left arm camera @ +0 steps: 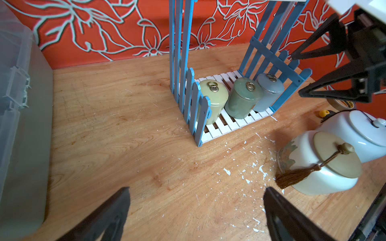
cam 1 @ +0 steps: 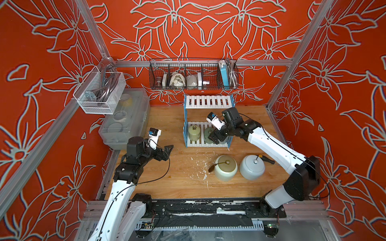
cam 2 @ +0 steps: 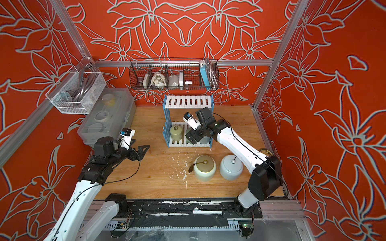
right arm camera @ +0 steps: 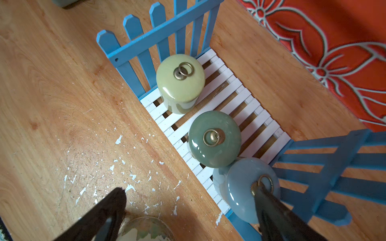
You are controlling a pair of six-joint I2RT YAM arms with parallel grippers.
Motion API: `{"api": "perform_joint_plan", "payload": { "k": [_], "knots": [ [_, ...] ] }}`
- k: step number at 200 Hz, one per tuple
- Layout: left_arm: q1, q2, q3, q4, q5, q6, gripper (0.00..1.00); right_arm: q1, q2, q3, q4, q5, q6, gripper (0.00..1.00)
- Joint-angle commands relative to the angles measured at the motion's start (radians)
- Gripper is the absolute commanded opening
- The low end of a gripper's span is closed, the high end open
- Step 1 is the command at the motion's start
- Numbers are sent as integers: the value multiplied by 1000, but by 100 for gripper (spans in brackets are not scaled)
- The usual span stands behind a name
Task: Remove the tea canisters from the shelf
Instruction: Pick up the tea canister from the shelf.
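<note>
On the lower tier of the shelf (cam 1: 207, 101), in a row: olive canister (cam 1: 194, 133) at the left end, green canister (cam 1: 208, 134) in the middle, blue-grey canister (left arm camera: 269, 91) at the right end, next to the light-blue picket side. Green and blue-grey close together, contact not clear. Directly overhead, the upper tier of white slats, roofing the row in both top views. Already out on the tabletop (cam 1: 167, 183), in front of the shelf: cream canister (cam 1: 225, 168) with gold lid and dark tassel, and just beside it the white canister (cam 1: 251, 167), both upright. Around them, white flecks (cam 1: 198, 167) scattered over the wood; behind the white one, a tape roll (left arm camera: 342, 103) and a yellow-capped tool (cam 1: 265, 158). Along the left wall, a clear plastic box (cam 1: 125, 116) under a white mesh basket (cam 1: 100, 94); on the back rail, a black wire basket (cam 1: 193, 75). At the front edge of the lower tier, the right gripper (cam 1: 214, 138), spread wide and grasping nothing; one finger over the ring of the blue-grey lid, touching or not unclear, the other out over the tabletop near the cream canister. Well left of the shelf, above the tabletop, the left gripper (cam 1: 169, 150), likewise spread wide, nothing in it.
</note>
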Motion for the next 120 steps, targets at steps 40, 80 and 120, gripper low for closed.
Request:
{"api": "perform_joint_plan", "payload": {
  "k": [40, 80, 120],
  "knots": [
    [4, -18, -9, 25, 1, -4, 99, 7, 156, 56, 93, -10, -50, 99],
    [5, -15, -18, 34, -9, 8, 99, 7, 248, 105, 90, 5, -77, 99],
    [4, -12, -20, 36, -7, 10, 98, 6, 307, 136, 100, 70, -82, 99]
  ]
}}
